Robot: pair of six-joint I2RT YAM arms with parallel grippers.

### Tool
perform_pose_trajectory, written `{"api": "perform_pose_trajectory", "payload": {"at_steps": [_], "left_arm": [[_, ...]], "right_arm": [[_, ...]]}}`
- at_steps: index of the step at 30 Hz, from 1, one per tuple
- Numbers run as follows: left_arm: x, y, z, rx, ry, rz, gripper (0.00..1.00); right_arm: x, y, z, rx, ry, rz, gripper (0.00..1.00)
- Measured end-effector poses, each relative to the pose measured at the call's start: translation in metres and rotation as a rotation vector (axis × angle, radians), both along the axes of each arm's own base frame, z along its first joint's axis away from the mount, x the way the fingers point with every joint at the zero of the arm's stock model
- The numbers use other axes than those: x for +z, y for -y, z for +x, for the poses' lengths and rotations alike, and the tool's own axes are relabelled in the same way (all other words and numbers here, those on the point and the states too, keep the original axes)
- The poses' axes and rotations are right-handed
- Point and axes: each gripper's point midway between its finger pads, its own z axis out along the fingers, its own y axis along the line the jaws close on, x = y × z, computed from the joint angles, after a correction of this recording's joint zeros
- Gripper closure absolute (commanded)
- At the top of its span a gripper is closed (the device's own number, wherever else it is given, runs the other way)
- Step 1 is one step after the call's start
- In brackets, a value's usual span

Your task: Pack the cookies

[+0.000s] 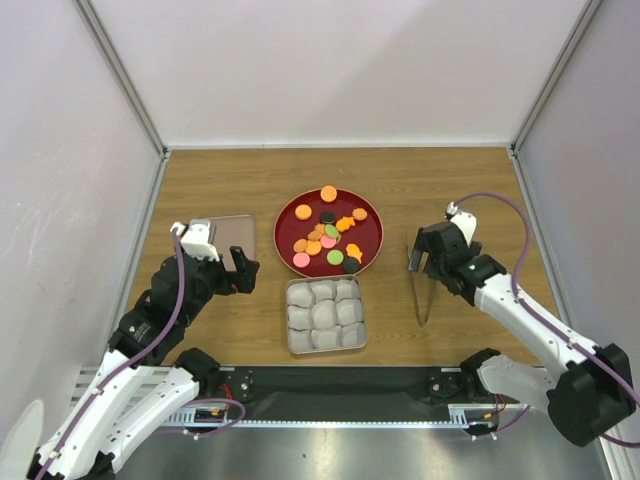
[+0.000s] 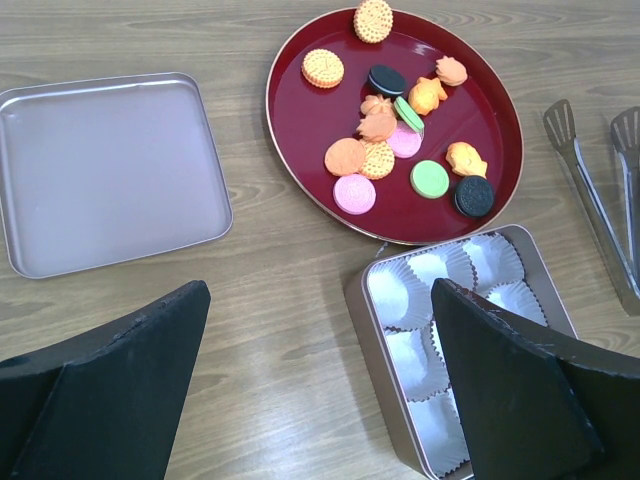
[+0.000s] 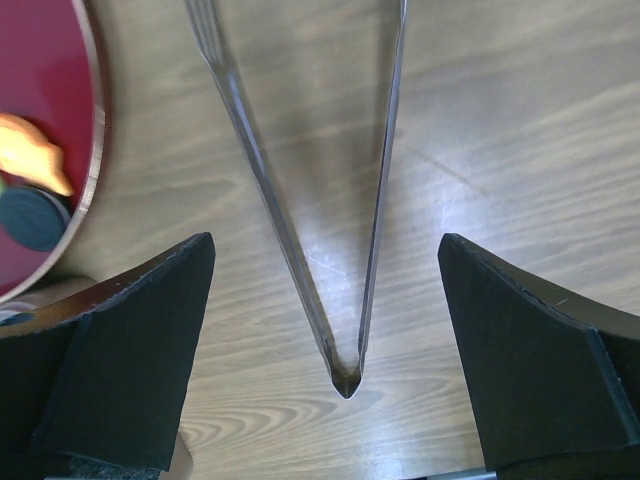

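The cookies (image 1: 330, 232) lie loose on a round red plate (image 1: 288, 212): orange, pink, green, black and patterned discs (image 2: 400, 140). Below the plate stands a square tin (image 1: 290, 318) lined with pale paper cups. My left gripper (image 1: 245, 272) is open and holds nothing; it hangs over bare wood just left of the tin (image 2: 372, 330), between the tin and its lid. My right gripper (image 3: 325, 245) is open above metal tongs (image 3: 345, 378), its fingers straddling both tong arms without touching them. An orange and a black cookie (image 3: 30, 150) show at the plate's edge there.
The flat tin lid (image 1: 235, 238) lies left of the plate, seen also in the left wrist view (image 2: 110, 170). The tongs (image 1: 422, 295) lie on the wood right of the tin, hinge toward me. White walls close in the table on three sides.
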Motion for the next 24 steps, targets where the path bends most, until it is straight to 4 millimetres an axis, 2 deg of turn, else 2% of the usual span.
{"api": "perform_pose_trajectory", "payload": {"at_steps": [3, 8, 19, 24], "left_arm": [[0.0, 0.0, 0.0, -0.001, 0.001, -0.001, 0.0], [0.002, 0.0, -0.001, -0.002, 0.007, -0.005, 0.0], [0.003, 0.002, -0.002, -0.015, 0.008, -0.012, 0.0], [0.003, 0.002, -0.003, -0.017, 0.008, -0.012, 0.0]], "right_arm": [[-0.02, -0.003, -0.003, 0.005, -0.058, 0.0, 0.0], [-0.042, -0.005, -0.008, 0.012, -0.116, -0.001, 0.0], [-0.073, -0.008, -0.023, 0.02, -0.185, 0.025, 0.0], [-0.08, -0.012, -0.025, 0.026, -0.2, 0.03, 0.0]]}}
